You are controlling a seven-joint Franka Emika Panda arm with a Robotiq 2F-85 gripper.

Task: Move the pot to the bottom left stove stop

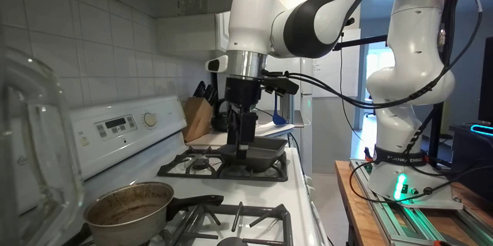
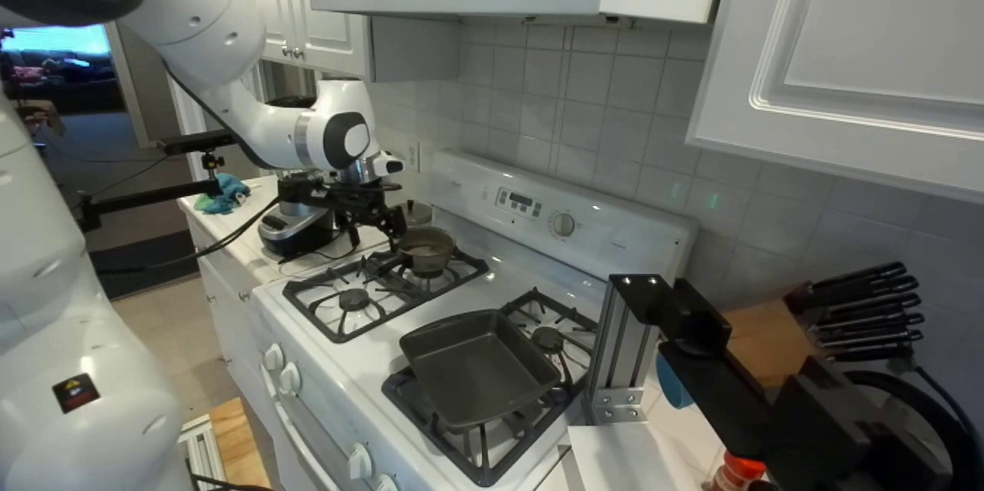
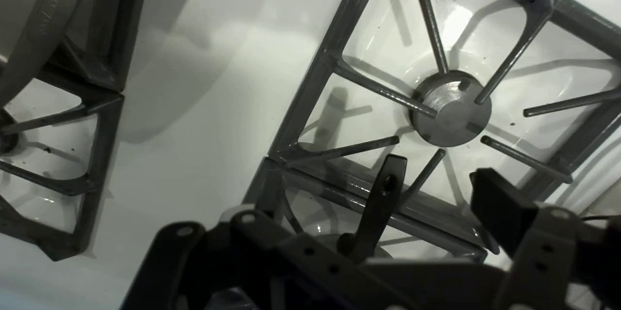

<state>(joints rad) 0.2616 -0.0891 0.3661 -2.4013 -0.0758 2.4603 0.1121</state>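
Note:
The pot [image 1: 129,215], steel with a brownish inside and a dark handle, sits on the back left burner; it also shows in an exterior view [image 2: 427,251]. Its handle [image 3: 385,184] points over the front left burner in the wrist view; its body is mostly hidden there. The bottom left stove stop [image 3: 451,108] has a black grate with nothing standing on it; it also shows in both exterior views [image 1: 233,241] [image 2: 354,299]. My gripper [image 3: 373,208] is open above the stove, with the handle showing between its fingers, also seen in both exterior views [image 1: 241,148] [image 2: 375,233].
A dark rectangular pan [image 2: 480,368] sits on the right grates, also in an exterior view [image 1: 265,153]. A knife block [image 1: 198,117] stands beyond the stove. The back panel [image 2: 538,207] rises behind the burners. A metal post [image 2: 621,345] stands near the right grate.

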